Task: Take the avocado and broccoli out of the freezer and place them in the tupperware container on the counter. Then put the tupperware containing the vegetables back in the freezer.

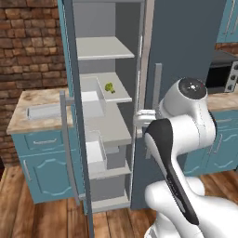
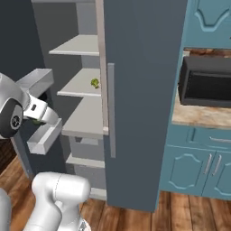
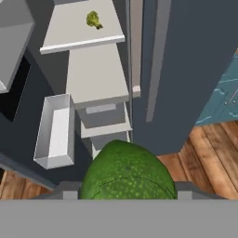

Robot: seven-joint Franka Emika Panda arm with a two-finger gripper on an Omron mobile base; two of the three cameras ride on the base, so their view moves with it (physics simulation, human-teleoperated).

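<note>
Gripper (image 3: 128, 197) clamped on avocado (image 3: 128, 171), dark green ball bulging between fingers in hand view, held outside freezer (image 1: 100, 107) in front of open shelves. Broccoli (image 1: 109, 87) lay on middle shelf (image 1: 104, 88) inside freezer. Tupperware container (image 1: 42, 110) sat on counter (image 1: 23, 121) left of freezer, beyond open door with white door bin (image 3: 56, 132)

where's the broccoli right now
The broccoli sits on a middle shelf inside the open freezer, about halfway back; in the hand view it lies at the top, above the held avocado.
</note>
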